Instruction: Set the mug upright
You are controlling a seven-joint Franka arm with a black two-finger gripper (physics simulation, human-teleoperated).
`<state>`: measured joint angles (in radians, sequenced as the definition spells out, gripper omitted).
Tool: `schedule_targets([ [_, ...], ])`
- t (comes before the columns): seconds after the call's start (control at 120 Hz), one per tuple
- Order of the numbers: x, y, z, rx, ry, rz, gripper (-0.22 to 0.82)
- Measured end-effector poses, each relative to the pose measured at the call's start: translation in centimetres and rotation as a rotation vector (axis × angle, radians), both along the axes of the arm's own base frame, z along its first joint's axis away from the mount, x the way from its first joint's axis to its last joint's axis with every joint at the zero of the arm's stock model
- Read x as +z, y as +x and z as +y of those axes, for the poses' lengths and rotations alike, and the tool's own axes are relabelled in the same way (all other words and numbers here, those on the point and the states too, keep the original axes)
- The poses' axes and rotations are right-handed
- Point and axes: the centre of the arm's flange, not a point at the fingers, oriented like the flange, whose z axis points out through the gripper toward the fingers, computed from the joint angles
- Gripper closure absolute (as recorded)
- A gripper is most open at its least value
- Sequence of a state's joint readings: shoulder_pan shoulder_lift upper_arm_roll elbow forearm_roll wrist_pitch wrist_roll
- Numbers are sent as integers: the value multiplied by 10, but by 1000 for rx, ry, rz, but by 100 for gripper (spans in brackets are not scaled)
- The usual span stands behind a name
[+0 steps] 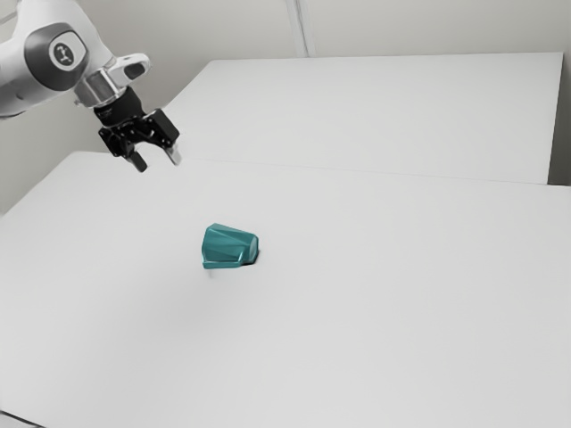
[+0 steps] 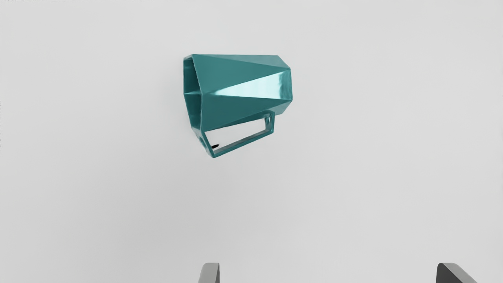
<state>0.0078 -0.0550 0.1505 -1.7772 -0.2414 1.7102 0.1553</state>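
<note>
- An indoor room, its exact kind unclear
- Pale wall [image 1: 428, 28] with a vertical seam [image 1: 302, 27]
- Broad white table [image 1: 357, 339]
- Robot arm [image 1: 40, 67] reaching in

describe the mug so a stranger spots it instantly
On the white table, below the raised black gripper in the exterior view, a mug lies on its side. Its teal, faceted body and angular handle set it apart from both.

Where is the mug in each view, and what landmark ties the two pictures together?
Exterior view: the mug lies on its side on the table, somewhat toward the exterior view's left, below the raised tool.
Wrist view: it lies beyond the fingertips, clear of both and nearer one than the other.
Shared landmark: the tool's two fingers, spread apart and empty.
</note>
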Motion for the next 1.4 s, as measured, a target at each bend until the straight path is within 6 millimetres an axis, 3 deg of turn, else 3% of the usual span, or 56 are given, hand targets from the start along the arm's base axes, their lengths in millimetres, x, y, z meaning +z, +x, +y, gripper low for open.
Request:
schedule_targets([
  [0.117,-15,0,30,19,-63,-59,0],
  [0.383,-76,7,14,-71,-267,-185,0],
  [0.792,-143,-7,49,-118,-319,-283,0],
  [1.092,-168,-24,74,-9,-393,-216,0],
  [1.208,-189,-26,84,36,-412,-161,0],
  [1.4,-209,-18,71,42,-426,-106,0],
])
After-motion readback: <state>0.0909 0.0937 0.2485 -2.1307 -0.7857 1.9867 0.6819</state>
